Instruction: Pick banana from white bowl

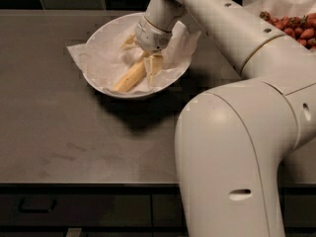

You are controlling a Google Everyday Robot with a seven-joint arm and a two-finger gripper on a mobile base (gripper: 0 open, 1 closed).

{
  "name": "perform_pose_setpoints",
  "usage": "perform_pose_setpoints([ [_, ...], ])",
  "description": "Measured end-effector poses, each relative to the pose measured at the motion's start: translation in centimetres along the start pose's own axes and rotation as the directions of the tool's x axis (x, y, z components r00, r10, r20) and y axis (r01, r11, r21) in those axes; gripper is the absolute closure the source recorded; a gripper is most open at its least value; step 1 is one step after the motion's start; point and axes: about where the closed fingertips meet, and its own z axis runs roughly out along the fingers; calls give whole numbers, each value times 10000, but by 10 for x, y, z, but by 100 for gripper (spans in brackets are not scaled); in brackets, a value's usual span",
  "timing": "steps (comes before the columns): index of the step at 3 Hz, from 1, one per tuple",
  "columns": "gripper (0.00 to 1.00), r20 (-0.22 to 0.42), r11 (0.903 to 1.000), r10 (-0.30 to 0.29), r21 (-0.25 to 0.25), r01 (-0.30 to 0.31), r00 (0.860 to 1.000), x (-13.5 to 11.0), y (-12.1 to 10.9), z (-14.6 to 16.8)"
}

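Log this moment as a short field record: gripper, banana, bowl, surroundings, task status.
gripper: gripper lowered inside the white bowl, at the upper end of the banana
banana: lying slanted on the paper lining, inside the bowl
bowl: resting on the dark counter, with paper corners sticking out past the rim
surroundings: strawberries on white paper at the far right corner
status: banana not yet lifted out

Dim light, pincer (152, 71) in white bowl (126, 93)
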Motion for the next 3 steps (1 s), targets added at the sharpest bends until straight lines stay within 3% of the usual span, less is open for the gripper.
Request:
perform_pose_setpoints([
  [1, 13, 41, 9999, 31, -115, -31, 10000, 0, 0, 4],
  [3, 55, 32, 9998, 19, -194, -19, 10000, 0, 0, 7],
])
